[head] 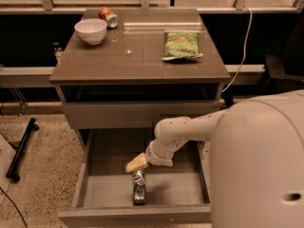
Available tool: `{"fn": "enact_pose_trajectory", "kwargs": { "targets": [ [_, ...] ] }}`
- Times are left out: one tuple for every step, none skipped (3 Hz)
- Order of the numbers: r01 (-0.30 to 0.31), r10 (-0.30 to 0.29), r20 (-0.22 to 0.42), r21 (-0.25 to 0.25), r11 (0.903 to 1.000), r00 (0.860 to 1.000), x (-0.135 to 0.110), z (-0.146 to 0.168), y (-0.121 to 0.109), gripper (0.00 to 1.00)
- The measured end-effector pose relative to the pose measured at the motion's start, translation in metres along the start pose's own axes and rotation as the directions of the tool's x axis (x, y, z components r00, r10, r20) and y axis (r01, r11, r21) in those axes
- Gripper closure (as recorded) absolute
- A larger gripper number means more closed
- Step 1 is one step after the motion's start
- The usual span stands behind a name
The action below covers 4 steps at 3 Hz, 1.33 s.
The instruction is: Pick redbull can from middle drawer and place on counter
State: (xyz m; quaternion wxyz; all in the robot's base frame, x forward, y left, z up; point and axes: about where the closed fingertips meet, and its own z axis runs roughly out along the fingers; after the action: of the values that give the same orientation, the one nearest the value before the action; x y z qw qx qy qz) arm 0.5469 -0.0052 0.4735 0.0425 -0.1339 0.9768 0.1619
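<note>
The gripper is hanging low inside the open drawer, pointing left and downward; it is wide apart. The redbull can is lying on the drawer floor just in front of the gripper, its far end right beneath it; contact is unclear. Above and behind the gripper, the counter is carrying a bowl, a soda can and a green bag.
</note>
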Motion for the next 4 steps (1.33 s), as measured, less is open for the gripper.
{"fn": "enact_pose_trajectory", "kwargs": {
  "targets": [
    [-0.065, 0.067, -0.057, 0.046, 0.9969, 0.996, 0.005, 0.040, -0.003, 0.00],
    [-0.136, 0.145, -0.124, 0.081, 0.9875, 0.982, 0.012, 0.083, -0.003, 0.00],
    [-0.186, 0.197, -0.156, 0.082, 0.9791, 0.968, 0.019, 0.104, -0.007, 0.00],
    [-0.228, 0.236, -0.160, 0.065, 0.9715, 0.959, 0.026, 0.110, -0.009, 0.26]
  ]
}}
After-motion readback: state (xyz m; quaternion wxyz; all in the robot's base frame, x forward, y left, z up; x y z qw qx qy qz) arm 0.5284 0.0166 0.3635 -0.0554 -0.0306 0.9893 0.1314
